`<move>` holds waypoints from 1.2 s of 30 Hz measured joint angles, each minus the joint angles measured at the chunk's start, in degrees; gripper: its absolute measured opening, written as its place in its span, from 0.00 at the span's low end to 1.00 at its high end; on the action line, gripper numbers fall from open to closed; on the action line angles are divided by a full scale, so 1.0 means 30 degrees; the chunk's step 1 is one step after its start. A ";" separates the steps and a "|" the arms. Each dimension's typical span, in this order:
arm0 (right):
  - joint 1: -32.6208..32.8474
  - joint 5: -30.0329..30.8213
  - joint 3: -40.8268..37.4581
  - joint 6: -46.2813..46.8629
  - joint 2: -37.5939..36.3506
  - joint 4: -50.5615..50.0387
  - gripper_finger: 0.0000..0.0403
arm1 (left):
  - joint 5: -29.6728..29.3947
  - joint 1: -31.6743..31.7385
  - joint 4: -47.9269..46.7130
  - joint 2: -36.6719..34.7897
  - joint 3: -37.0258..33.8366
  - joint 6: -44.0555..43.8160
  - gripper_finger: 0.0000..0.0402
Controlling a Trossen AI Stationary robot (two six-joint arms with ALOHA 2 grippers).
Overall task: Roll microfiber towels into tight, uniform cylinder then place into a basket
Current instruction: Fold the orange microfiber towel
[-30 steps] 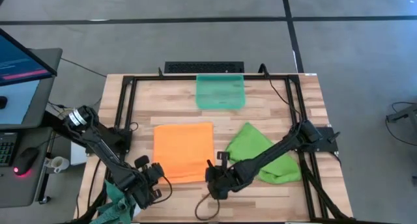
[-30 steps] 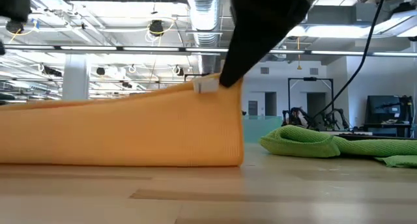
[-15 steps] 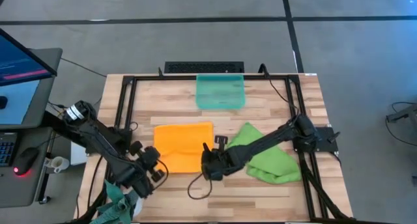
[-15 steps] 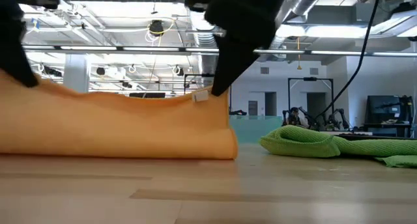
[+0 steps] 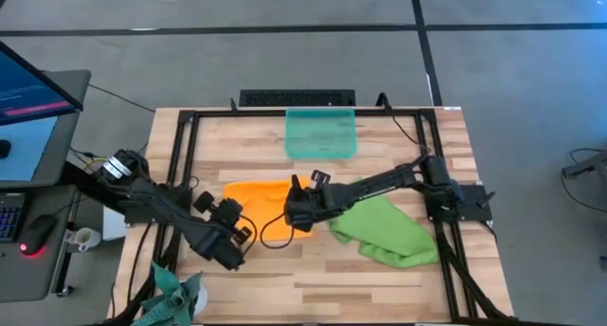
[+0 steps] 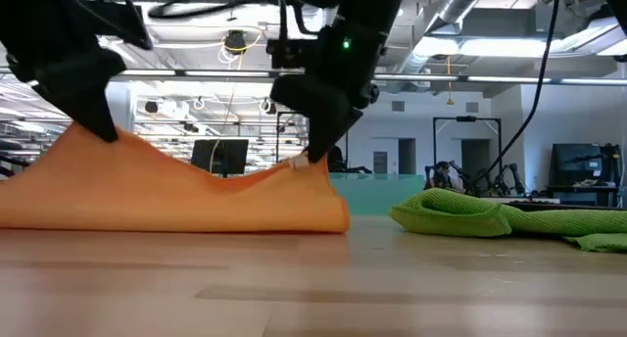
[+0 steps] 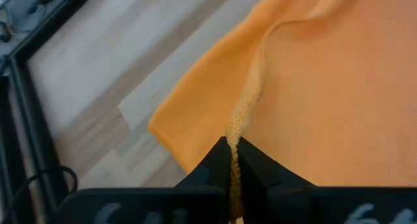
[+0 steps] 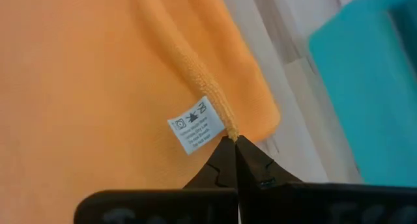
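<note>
High view: the bright orange microfiber towel (image 5: pixel 258 202) lies left of centre on the wooden table (image 5: pixel 398 146), its long axis running left to right. Left gripper (image 5: pixel 230 212) is clamped on the towel's left hem; right gripper (image 5: pixel 297 210) is clamped on the right hem beside the white care label (image 8: pixel 195 124). Both hold the near edge lifted and carried over toward the far side. Translucent teal-green plastic basket (image 5: pixel 321 134) stands beyond, at the far edge. Lime green towel (image 5: pixel 384 229) lies crumpled to the right.
</note>
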 joint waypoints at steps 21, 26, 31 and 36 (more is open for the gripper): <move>-0.0938 -0.0449 -0.0999 0.0335 -0.0005 0.1275 0.01 | 0.0703 0.0720 -0.0039 -0.0014 0.0000 0.0790 0.00; -0.1105 -0.0452 -0.0999 0.0342 -0.0005 0.1279 0.01 | 0.1152 0.0720 -0.0031 -0.0007 0.0000 0.0671 0.05; -0.1152 -0.0464 -0.0999 0.0342 -0.0005 0.1402 0.01 | 0.0931 0.0720 -0.0209 -0.0007 0.0000 0.0959 0.16; -0.1538 -0.0503 -0.0999 0.0734 -0.0005 0.1428 0.01 | 0.0537 0.0720 -0.2256 -0.0007 0.0007 0.0335 0.26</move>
